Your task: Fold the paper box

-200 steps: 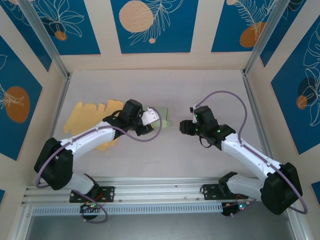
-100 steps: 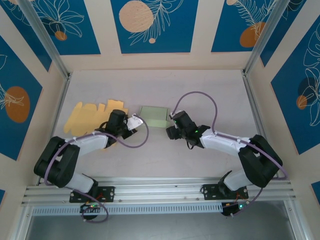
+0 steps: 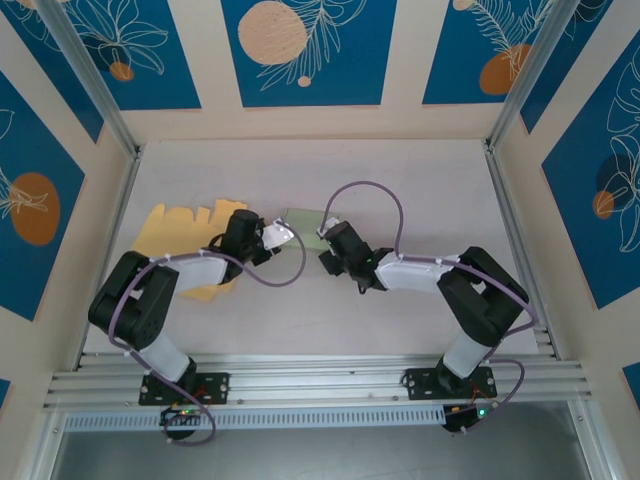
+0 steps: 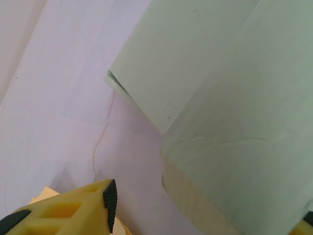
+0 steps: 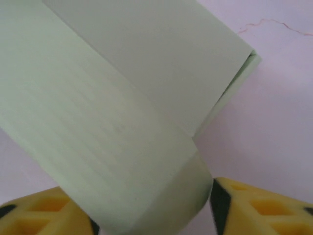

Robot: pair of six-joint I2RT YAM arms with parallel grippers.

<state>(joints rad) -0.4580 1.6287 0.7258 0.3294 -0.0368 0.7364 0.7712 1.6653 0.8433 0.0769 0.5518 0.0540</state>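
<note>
The far half of the table [image 3: 430, 180] lay open from wall to wall, and the right side beyond the right arm was free too. In the middle the paper box [image 3: 300, 218] blocked the way, with the left gripper [image 3: 279, 234] and right gripper [image 3: 323, 238] crowding it from either side. A cable loop [image 3: 372, 188] arched just right of it. Yellow sheets [image 3: 172, 230] covered the left side.

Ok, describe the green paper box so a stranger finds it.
On the table, look between the left pincer and right pincer: the green paper box sits there. Its neighbour, the yellow sheet, lies flat; this is pale green and folded.
</note>
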